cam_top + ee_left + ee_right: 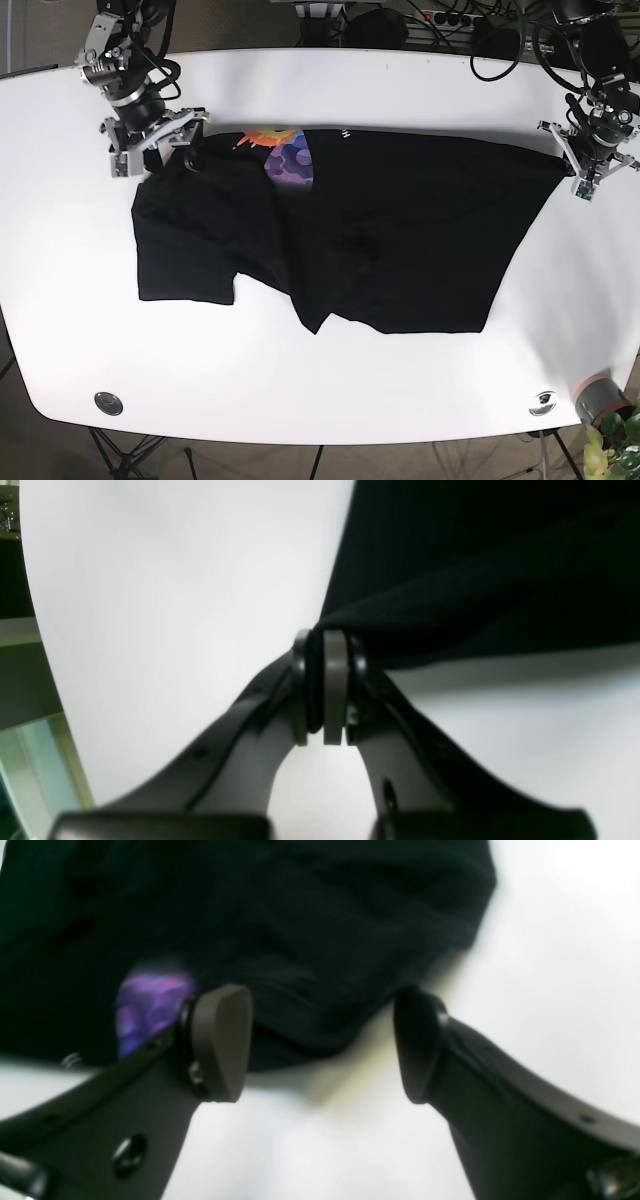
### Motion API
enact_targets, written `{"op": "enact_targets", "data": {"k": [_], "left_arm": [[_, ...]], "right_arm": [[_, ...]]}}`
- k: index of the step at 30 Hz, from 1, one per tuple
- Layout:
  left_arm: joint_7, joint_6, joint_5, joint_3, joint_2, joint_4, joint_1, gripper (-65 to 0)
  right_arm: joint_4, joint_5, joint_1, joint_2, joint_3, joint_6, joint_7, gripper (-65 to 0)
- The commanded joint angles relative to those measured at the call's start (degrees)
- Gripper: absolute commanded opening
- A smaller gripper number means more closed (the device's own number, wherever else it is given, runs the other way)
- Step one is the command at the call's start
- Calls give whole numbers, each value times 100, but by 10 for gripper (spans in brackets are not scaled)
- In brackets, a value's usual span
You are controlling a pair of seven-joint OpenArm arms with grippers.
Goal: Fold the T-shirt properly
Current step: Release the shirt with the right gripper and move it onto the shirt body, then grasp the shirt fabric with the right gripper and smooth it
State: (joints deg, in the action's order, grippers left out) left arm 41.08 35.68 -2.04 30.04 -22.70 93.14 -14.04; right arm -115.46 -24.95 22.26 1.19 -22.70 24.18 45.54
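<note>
A black T-shirt (380, 240) lies spread on the white table (400, 90), partly folded, with a purple and orange print (290, 160) showing near its far edge. My left gripper (574, 168) is shut on the shirt's far right corner. In the left wrist view its pads (334, 680) pinch black cloth (475, 570) just above the table. My right gripper (155, 155) is open at the shirt's far left corner. In the right wrist view its fingers (220, 1040) stand wide apart over the cloth's edge (300, 915), with nothing between them.
Two round metal fittings (108, 402) (543, 402) sit near the table's front edge. A grey cup (598, 398) and a green plant (620, 450) are at the front right corner. Cables (480, 40) lie behind the back edge. The table's edge (35, 630) shows in the left wrist view.
</note>
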Motion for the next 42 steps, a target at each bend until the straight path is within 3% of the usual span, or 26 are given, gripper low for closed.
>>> {"op": "enact_targets", "data": {"k": [1,9,17,23,27,33,36,42], "left_arm": [[-95,-3,-11,42,-99,79,125,-650],[-95,-3,-11,24,-91,97,125,-650],[-95,-3,-11,16,-91,97,143,-650],[-95,-3,-11,7,-55,97,152,-650],[-95,-3,-11,16,24,97,160,-650],[-95,-3,-11,16,112,88,160,-650],[-95,5,-11,16,173,88,160,-650],[-95,5,-11,16,173,88,152,-650]], "right_arm": [[25,-120,-270,298,411,30,-128,-220],[702,-120,-1184,694,1334,4,-92,-220],[1643,-68,-2134,773,2125,-454,-101,-220],[1994,987,-2740,720,2854,-709,-110,-220],[2188,1735,-2960,457,3127,-832,-119,-220],[2610,3027,-3127,-27,3136,-770,-145,-220],[2698,3308,-3136,-194,3145,-761,-207,-220],[2961,3370,-3180,-282,3145,-814,-514,-220]]}}
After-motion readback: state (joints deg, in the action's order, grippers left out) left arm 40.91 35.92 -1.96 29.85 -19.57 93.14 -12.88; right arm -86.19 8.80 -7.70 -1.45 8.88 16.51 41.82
